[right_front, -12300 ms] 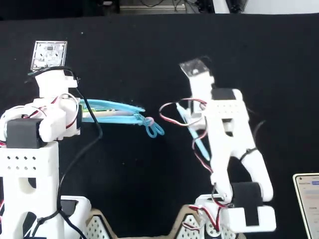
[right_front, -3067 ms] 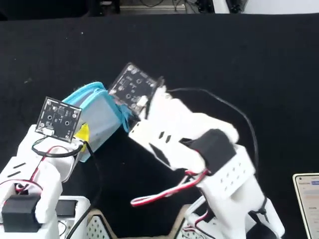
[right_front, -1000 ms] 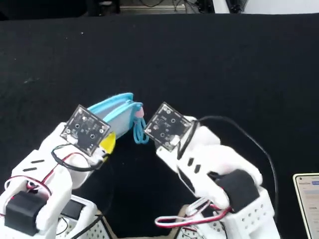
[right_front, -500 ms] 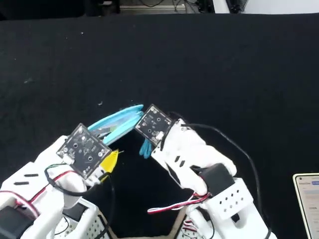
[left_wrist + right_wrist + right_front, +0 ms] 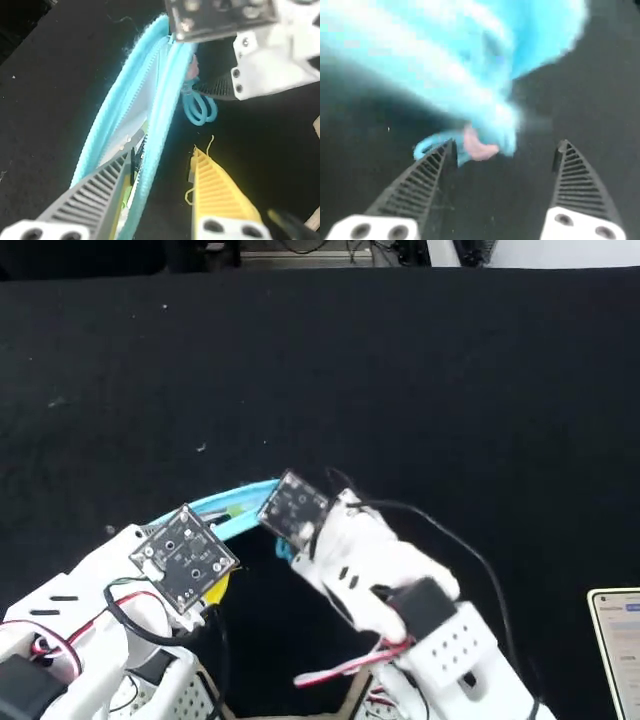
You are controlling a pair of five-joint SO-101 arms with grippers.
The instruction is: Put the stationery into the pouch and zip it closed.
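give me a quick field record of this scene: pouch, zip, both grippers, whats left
pouch: light blue pouch, between the two arms, over the black table
zip: zip open, teeth parted
pull: pink tab with blue cord loop
left gripper: left gripper open, grey finger apparently in the mouth, one lip between the fingers
right gripper: right gripper open, around the pink tab
contents: yellow-green item, too hidden to name
left to do: zip closing
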